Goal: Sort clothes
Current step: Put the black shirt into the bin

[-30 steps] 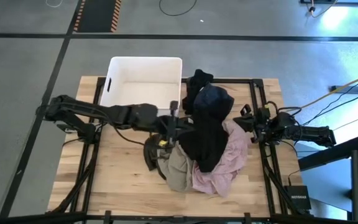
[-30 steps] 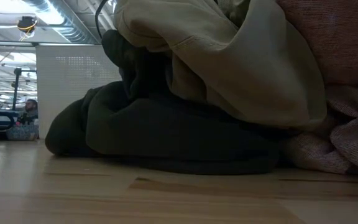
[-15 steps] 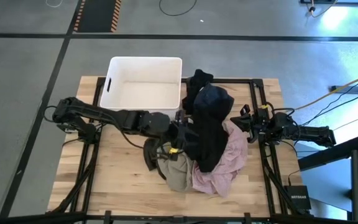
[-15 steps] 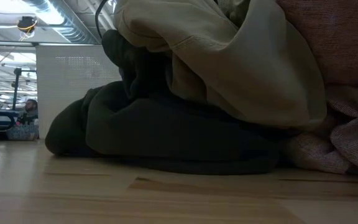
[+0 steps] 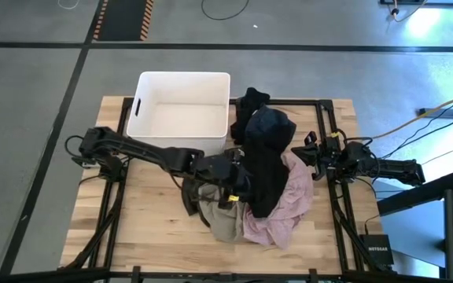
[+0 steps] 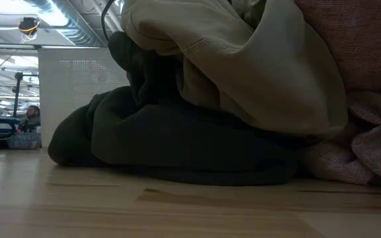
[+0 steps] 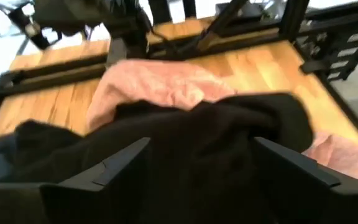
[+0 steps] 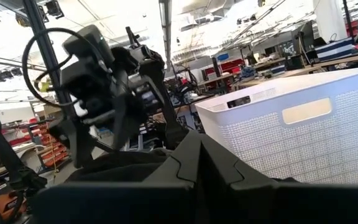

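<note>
The clothes lie heaped on the table's middle. A long black garment (image 5: 262, 177) is draped over a pale pink one (image 5: 289, 204), with a navy blue one (image 5: 270, 126) at its far end. A beige-grey one (image 5: 225, 220) and a dark olive one (image 5: 189, 196) lie at the pile's near left. My left gripper (image 5: 241, 187) is open at the black garment's left side, and in its wrist view its fingers (image 7: 126, 163) stand wide over the black cloth (image 7: 229, 124). My right gripper (image 5: 309, 151) waits shut at the pile's right. My left gripper's open fingers stand on either side of a hump of the black garment (image 7: 197, 180), coming at it slanting down from the table's left. Whether they touch the cloth I cannot tell.
A white plastic tub (image 5: 183, 76) stands at the table's far left, its perforated wall (image 8: 316, 143) showing in the right wrist view. A second small black garment (image 5: 252, 101) lies beside the tub. Black frame rails (image 5: 325, 126) run along the table's right side.
My left gripper has moved from beside the tub's near right corner toward the table's right and near edges, onto the black garment's left side. The pile of clothes has kept its shape.
</note>
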Robot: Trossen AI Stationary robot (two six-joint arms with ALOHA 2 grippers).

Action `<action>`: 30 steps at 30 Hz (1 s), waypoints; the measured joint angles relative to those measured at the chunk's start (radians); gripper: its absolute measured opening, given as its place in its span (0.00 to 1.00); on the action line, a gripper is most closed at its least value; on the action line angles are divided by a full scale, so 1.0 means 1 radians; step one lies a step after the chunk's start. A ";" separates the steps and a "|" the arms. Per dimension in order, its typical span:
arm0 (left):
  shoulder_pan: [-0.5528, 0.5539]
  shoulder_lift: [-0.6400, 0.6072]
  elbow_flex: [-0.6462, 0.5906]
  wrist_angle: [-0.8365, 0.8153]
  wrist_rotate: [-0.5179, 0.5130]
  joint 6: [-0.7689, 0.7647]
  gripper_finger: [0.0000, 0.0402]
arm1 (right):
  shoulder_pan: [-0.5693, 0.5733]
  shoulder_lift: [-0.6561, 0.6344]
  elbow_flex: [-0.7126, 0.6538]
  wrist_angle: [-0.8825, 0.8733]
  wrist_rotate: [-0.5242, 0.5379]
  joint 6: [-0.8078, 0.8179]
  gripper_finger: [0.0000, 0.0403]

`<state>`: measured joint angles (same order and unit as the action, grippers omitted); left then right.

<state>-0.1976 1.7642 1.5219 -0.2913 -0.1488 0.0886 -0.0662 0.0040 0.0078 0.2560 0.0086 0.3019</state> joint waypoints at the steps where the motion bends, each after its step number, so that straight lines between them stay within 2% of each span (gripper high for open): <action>1: 0.000 0.007 0.000 -0.002 0.002 -0.005 0.67 | 0.000 0.000 0.000 -0.003 0.000 0.000 0.04; 9: 0.011 0.091 0.000 -0.016 0.011 -0.021 0.67 | 0.000 0.000 0.000 -0.037 0.000 0.008 0.04; 14: 0.011 0.135 0.000 -0.004 0.007 0.020 0.66 | 0.000 0.000 0.000 -0.051 0.001 0.012 0.04; 17: 0.014 0.144 0.000 0.005 -0.006 0.029 0.63 | 0.000 0.000 0.000 -0.051 0.003 0.008 0.04; 22: 0.014 0.144 0.000 0.099 -0.062 0.029 0.42 | 0.000 0.000 0.000 -0.051 0.004 0.008 0.04; 30: 0.014 0.142 -0.001 0.206 -0.075 0.099 0.06 | 0.000 0.000 0.000 -0.049 0.004 0.007 0.04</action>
<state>-0.1834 1.9064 1.5208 -0.0849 -0.2239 0.1880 -0.0658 0.0041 0.0079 0.2073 0.0124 0.3092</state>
